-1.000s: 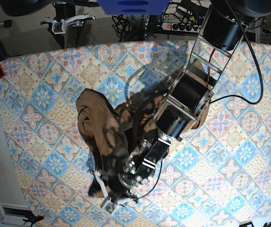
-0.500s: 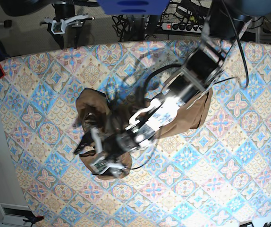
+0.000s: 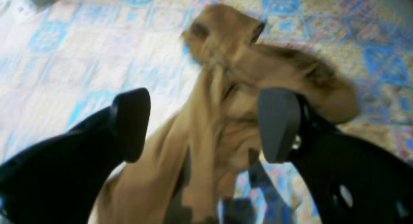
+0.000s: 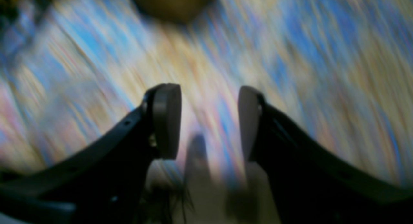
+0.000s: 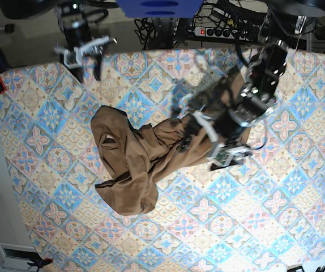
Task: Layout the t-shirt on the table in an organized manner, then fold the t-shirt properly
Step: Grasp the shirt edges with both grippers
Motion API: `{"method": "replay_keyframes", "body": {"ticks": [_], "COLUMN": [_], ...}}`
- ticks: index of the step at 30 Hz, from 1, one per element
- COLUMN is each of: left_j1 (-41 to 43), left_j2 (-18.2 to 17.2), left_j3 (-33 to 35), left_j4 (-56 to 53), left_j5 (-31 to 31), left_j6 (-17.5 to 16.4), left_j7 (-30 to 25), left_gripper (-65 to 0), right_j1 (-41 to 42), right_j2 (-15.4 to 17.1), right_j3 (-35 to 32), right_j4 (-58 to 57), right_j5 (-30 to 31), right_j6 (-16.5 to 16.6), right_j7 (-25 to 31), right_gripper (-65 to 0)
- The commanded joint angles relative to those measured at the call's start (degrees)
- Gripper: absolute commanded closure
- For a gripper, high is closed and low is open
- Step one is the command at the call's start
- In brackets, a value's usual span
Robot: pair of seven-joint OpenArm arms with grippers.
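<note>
Crumpled t-shirt [image 5: 137, 161] on the table [image 5: 276, 198], near-left of centre in the base view, bunched into a lumpy heap at the near end and running as a twisted band toward the right, where a further part lies under the left arm. Still unfolded, not laid flat. Left gripper [image 5: 210, 144] just right of centre, high above the band of cloth, jaws spread wide; in the left wrist view [image 3: 203, 124] the two dark fingers [image 3: 130, 121] wide apart with tan fabric below and between them, nothing pinched. Patterned cloth of blue, pink and cream diamonds bare around the shirt on all sides. Far left, at the far edge of the table, right gripper [image 5: 83, 54] well apart from the shirt, jaws spread; in the blurred right wrist view [image 4: 209, 121] pale pads [image 4: 166, 121] apart, nothing between them, a tan patch [image 4: 171, 4] at the top edge.
</note>
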Motion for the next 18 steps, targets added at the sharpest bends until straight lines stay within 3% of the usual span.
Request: {"method": "replay_keyframes", "body": {"ticks": [1, 4, 6, 12, 18], "left_j1": [1.5, 7.3, 9.8, 15.7, 19.2], "left_j2": [-0.5, -0.7, -0.7, -0.8, -3.2], "left_j3": [-2.5, -8.0, -10.3, -13.9, -14.6], "left_j4": [1.8, 2.4, 2.5, 2.5, 2.5], "left_j5": [-0.2, -0.2, -0.2, -0.2, -0.2], "left_j6": [0.2, 0.1, 0.0, -0.1, -0.1], "left_j7": [-0.9, -0.8, -0.8, -0.8, -1.0], "left_gripper": [-50.4, -50.4, -50.4, -50.4, -50.4], "right_j1": [-0.6, 2.6, 4.7, 10.9, 17.4], "right_j2": [0.0, 0.0, -0.1, 0.0, 0.0], "right_j3": [0.2, 0.2, 0.2, 0.2, 0.2], "right_j4": [0.6, 0.6, 0.6, 0.6, 0.4], "right_j5": [0.4, 0.4, 0.4, 0.4, 0.4], "right_j6": [1.3, 5.4, 6.4, 6.5, 6.6], "right_j7": [-1.3, -5.2, -7.0, -11.2, -15.5], "right_gripper": [-28.0, -28.0, -28.0, -28.0, -28.0]}}
